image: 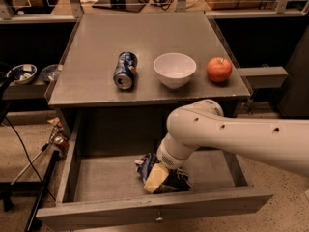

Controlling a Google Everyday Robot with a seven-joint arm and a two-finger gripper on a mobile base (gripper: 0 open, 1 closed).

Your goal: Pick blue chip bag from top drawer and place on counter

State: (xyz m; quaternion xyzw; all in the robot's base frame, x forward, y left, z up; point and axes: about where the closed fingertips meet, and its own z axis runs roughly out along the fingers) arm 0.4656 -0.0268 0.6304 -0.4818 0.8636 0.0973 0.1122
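Pulled out fully below the front edge of the counter [145, 33]: top drawer [96, 211], small metal knob [157, 219] at the middle of its front panel. On the drawer floor, roughly under the middle of the counter's front edge and nearer the drawer's front panel than its back: blue chip bag [144, 164], crumpled, dark foil showing to both sides of the gripper. Reaching in from the right, below the front right corner of the counter and down into the drawer: thick white arm [231, 134]. At its end, gripper [155, 177], pale yellow, set right on top of the bag and touching it; clenched or released, cannot tell.

Along the front part of the counter, in a row: blue soda can [124, 70] lying on its side toward the front left corner, white bowl [175, 69] upright at the middle, red apple [218, 69] toward the front right corner. All three apart from one another. Back half of the counter bare grey.
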